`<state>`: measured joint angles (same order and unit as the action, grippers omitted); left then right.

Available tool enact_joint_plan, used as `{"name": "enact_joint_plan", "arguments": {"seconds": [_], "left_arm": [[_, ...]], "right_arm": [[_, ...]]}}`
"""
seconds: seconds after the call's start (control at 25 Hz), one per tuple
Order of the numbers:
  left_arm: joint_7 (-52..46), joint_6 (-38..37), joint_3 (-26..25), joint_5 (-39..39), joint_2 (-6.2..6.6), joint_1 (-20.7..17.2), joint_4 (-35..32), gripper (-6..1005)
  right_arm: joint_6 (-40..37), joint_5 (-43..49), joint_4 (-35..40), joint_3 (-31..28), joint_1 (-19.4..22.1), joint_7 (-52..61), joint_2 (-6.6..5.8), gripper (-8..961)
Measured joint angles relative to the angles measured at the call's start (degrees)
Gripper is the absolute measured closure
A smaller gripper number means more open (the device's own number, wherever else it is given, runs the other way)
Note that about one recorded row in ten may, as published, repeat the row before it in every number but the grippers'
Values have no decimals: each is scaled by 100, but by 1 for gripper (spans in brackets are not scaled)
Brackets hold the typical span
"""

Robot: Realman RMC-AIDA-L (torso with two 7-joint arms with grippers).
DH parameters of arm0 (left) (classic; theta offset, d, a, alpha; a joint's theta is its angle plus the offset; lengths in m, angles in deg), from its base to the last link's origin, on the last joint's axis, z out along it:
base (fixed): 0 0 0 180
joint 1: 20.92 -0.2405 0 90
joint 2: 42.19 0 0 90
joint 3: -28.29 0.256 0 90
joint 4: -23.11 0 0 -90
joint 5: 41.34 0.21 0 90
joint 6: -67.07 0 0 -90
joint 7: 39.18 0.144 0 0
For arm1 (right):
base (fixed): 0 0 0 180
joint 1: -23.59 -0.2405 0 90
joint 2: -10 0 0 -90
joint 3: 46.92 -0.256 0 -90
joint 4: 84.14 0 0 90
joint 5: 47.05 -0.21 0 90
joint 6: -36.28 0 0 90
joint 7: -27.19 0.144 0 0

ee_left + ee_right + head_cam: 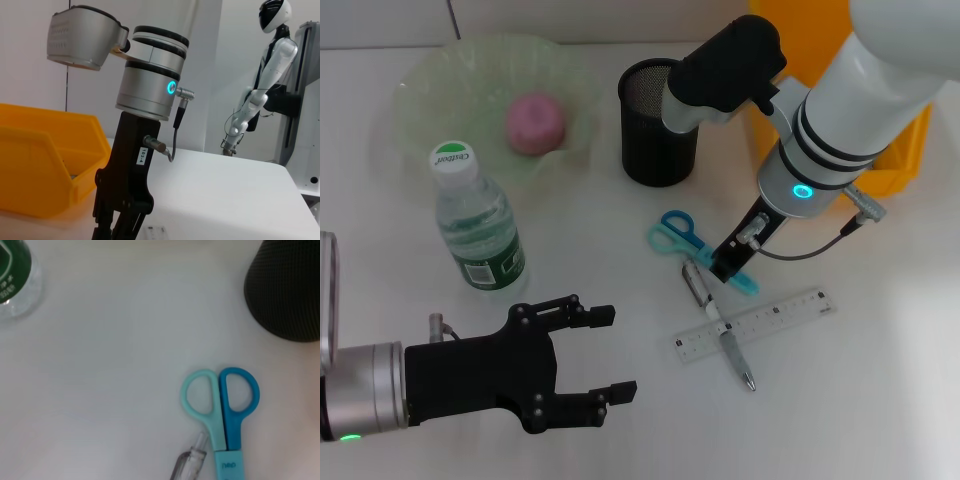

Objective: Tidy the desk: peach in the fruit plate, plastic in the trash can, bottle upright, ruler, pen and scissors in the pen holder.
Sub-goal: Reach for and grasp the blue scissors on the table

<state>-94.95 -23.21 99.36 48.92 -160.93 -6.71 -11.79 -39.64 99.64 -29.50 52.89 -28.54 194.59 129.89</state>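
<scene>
The pink peach lies in the pale-green fruit plate at the back left. In front of the plate the bottle stands upright. Teal and blue scissors lie in front of the black mesh pen holder. My right gripper hangs low over their blade end. Beside them the pen lies across the clear ruler. The yellow trash can stands behind my right arm. My left gripper is open near the desk's front left. Some plastic is in view.
A second white humanoid robot stands far off beyond the desk. The bottle is off to the side of the scissors in the right wrist view.
</scene>
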Motion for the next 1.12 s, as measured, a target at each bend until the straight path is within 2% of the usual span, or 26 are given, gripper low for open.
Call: {"name": "enact_joint_plan", "arguments": {"seconds": [1.12], "left_arm": [[13, -33, -3, 3, 9, -15, 0, 199]], "right_arm": [[84, -115, -317, 46, -120, -25, 0, 712]]}}
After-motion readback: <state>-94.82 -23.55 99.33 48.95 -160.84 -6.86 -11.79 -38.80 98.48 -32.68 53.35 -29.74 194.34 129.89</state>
